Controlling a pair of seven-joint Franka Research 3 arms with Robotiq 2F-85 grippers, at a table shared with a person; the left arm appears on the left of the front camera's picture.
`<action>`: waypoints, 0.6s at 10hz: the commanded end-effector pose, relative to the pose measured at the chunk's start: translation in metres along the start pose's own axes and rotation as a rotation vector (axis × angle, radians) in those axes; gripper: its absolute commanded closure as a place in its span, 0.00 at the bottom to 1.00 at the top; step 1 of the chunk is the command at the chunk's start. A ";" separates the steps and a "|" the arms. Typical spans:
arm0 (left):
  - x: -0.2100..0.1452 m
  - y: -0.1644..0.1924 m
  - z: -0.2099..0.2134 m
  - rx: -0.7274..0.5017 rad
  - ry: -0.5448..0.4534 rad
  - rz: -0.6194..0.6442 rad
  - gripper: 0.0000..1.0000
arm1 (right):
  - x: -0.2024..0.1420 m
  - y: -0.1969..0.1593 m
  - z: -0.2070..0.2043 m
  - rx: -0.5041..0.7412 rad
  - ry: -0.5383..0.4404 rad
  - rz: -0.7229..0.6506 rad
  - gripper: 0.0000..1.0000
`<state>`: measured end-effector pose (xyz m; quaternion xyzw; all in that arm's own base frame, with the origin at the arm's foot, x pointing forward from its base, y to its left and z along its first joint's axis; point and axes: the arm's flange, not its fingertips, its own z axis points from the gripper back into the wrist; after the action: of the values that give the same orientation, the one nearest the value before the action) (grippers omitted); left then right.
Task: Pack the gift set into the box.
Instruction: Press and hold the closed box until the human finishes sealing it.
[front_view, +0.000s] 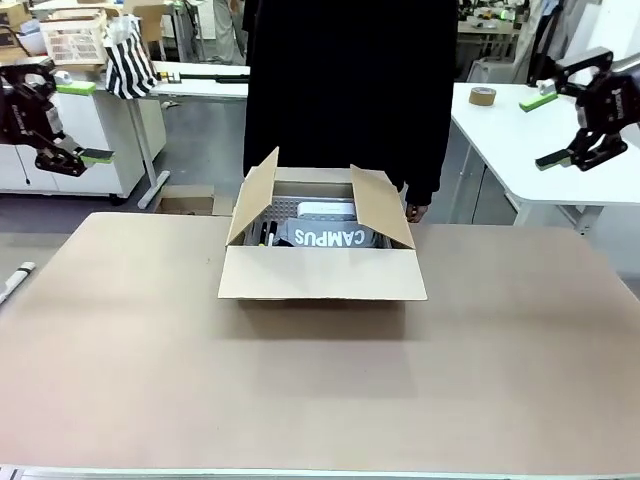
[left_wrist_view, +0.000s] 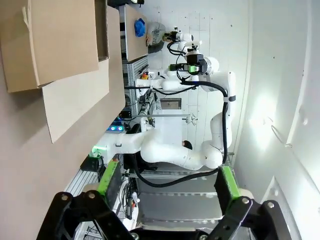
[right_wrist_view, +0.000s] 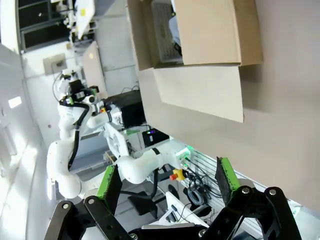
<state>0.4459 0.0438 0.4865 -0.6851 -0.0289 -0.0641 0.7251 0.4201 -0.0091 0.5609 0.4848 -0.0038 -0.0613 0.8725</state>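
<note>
The left gripper (front_view: 85, 122) and right gripper (front_view: 545, 130) hang spread and empty, leaving the box (front_view: 320, 275) between them, gift set (front_view: 330, 237) inside, unobstructed.

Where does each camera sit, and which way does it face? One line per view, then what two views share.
Front view: between the arms, facing the person across the table and box; left gripper and right gripper open at the sides.
Left wrist view: on the left wrist, looking past its fingers at the box and right arm.
Right wrist view: on the right wrist, past its fingers at the box and left arm.
Shared: every view shows the box.
</note>
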 end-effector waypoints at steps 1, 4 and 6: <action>-0.003 -0.002 0.000 0.007 0.004 0.010 0.00 | -0.001 0.001 0.003 -0.017 -0.003 -0.011 0.00; -0.003 -0.002 0.000 0.007 0.004 0.010 0.00 | -0.001 0.001 0.003 -0.017 -0.003 -0.011 0.00; -0.003 -0.002 0.000 0.007 0.004 0.010 0.00 | -0.001 0.001 0.003 -0.017 -0.003 -0.011 0.00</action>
<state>0.4458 0.0438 0.4864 -0.6848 -0.0286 -0.0641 0.7253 0.4201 -0.0093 0.5609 0.4848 -0.0039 -0.0615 0.8724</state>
